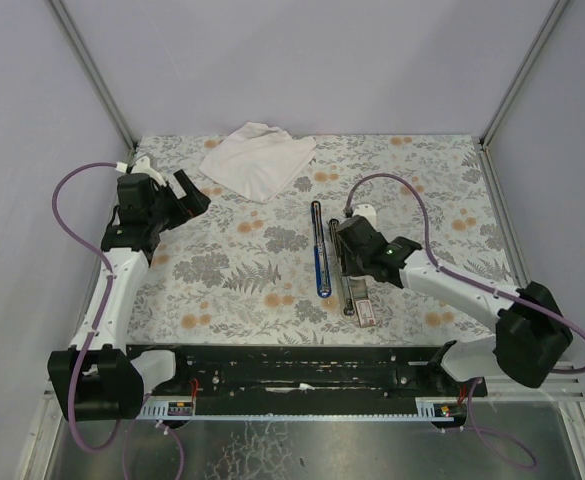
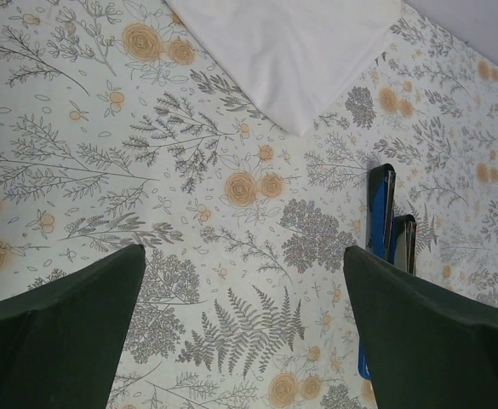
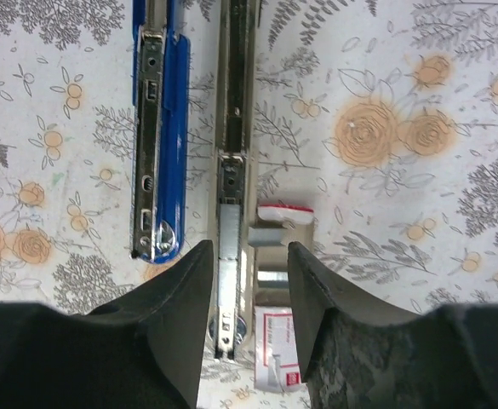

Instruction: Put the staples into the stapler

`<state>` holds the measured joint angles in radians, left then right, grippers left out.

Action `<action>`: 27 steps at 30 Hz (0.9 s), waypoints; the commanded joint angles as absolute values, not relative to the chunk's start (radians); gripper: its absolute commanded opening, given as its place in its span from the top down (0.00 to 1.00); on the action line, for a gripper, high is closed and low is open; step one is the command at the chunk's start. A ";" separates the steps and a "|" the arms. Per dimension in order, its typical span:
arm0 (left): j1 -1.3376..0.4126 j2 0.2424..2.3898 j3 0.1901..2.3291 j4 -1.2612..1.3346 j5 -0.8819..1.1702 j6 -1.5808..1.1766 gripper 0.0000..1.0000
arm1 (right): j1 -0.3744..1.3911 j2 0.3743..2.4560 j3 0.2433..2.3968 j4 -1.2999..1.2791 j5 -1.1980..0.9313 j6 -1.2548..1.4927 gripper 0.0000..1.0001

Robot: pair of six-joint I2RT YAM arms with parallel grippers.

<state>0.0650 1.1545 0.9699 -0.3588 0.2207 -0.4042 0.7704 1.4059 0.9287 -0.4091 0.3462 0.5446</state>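
Two staplers lie opened flat side by side: a blue one (image 1: 319,250) (image 3: 159,128) and, to its right, a silvery one (image 1: 347,282) (image 3: 236,102). A silvery staple strip (image 3: 229,234) rests in the silvery stapler's channel. The staples' box (image 1: 365,311) (image 3: 276,358), white with a pink-red label, lies slid open right beside it, with more strips (image 3: 270,235) in its tray. My right gripper (image 1: 350,240) (image 3: 249,251) hovers over that stapler's near end and the box, jaws apart, holding nothing. My left gripper (image 1: 187,195) (image 2: 244,256) hangs wide open and empty over the flowered mat at the far left.
A folded white cloth (image 1: 257,158) (image 2: 291,43) lies at the back of the flowered mat (image 1: 222,280). Grey walls close the table on three sides. The arms' black base rail (image 1: 302,370) runs along the near edge.
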 commanded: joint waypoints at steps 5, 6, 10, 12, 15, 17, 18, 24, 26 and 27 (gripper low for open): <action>0.073 1.111 0.950 -0.304 0.210 -0.385 0.00 | 0.733 1.298 0.795 -0.467 0.238 0.486 0.57; 0.073 1.113 0.951 -0.304 0.211 -0.386 0.00 | 0.733 1.298 0.784 -0.448 0.227 0.478 0.57; 0.073 1.116 0.951 -0.305 0.207 -0.383 0.00 | 0.725 1.340 0.784 -0.374 0.210 0.418 0.61; 0.073 1.115 0.951 -0.308 0.201 -0.381 0.00 | 0.718 1.377 0.792 -0.356 0.212 0.381 0.63; 0.073 1.118 0.953 -0.314 0.189 -0.374 0.00 | 0.701 1.427 0.800 -0.334 0.205 0.340 0.65; 0.073 1.119 0.953 -0.316 0.185 -0.373 0.00 | 0.690 1.450 0.802 -0.319 0.196 0.315 0.65; 0.073 1.120 0.954 -0.316 0.184 -0.371 0.00 | 0.688 1.460 0.803 -0.312 0.194 0.303 0.65; 0.073 1.128 0.956 -0.319 0.182 -0.368 0.00 | 0.680 1.491 0.804 -0.270 0.158 0.260 0.66; 0.073 1.131 0.960 -0.320 0.181 -0.367 0.00 | 0.681 1.502 0.804 -0.257 0.146 0.246 0.66; 0.073 1.131 0.960 -0.321 0.180 -0.367 0.00 | 0.681 1.505 0.803 -0.251 0.144 0.240 0.66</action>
<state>0.0666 1.1267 0.9623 -0.3588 0.1978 -0.3889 0.6872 1.4925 0.7708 -0.3038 0.1772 0.2909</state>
